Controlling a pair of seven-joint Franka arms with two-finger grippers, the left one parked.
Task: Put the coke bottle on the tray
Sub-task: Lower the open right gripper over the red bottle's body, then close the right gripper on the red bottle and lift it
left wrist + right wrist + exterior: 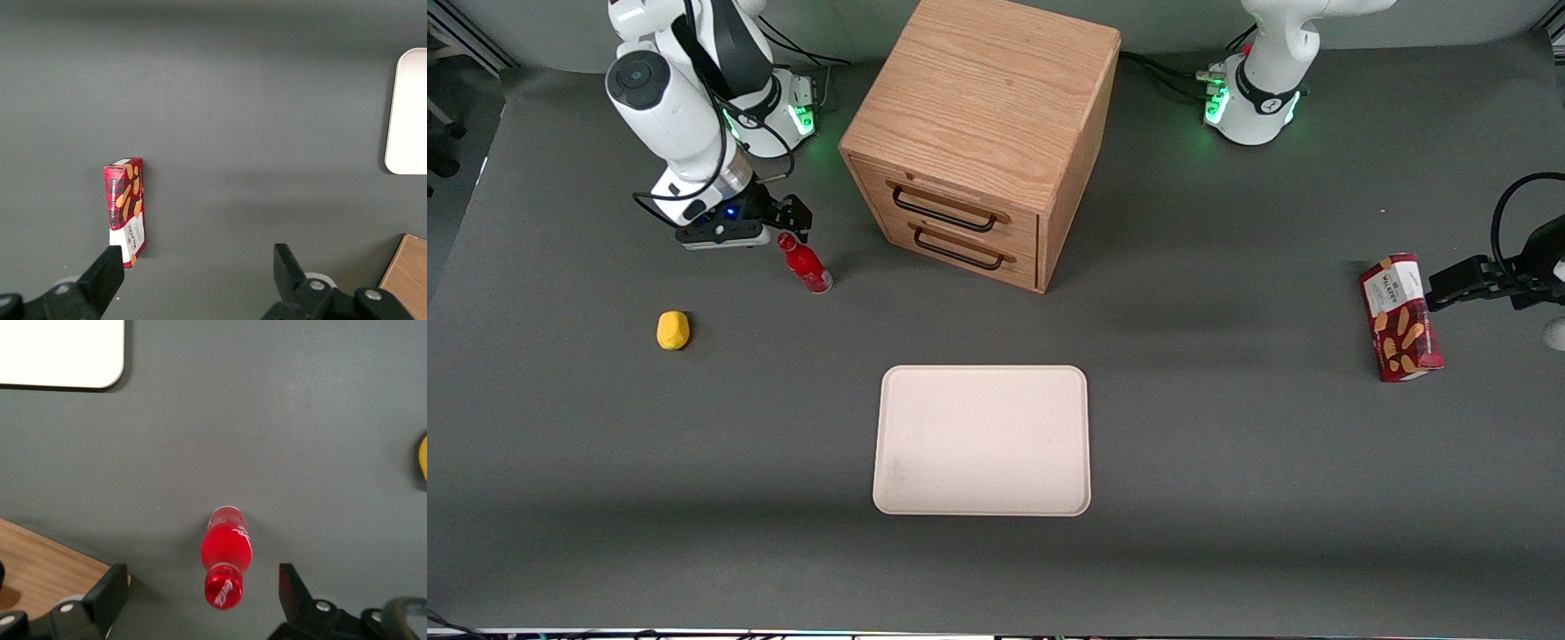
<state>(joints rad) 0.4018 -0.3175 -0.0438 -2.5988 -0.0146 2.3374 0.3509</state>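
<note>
The coke bottle (804,264) stands upright on the grey table beside the wooden cabinet, toward the working arm's end; the right wrist view looks down on the coke bottle (227,550) and its red cap. My gripper (783,220) hangs open just above and slightly farther from the front camera than the bottle. Its two black fingers (110,593) stand wide apart on either side of the cap without touching it. The pale tray (983,440) lies flat nearer the front camera, in the middle of the table; one corner of the tray (60,353) shows in the right wrist view.
The wooden drawer cabinet (983,142) with two handled drawers stands close beside the bottle. A small yellow object (673,330) lies nearer the front camera than the gripper. A red snack box (1400,317) sits toward the parked arm's end.
</note>
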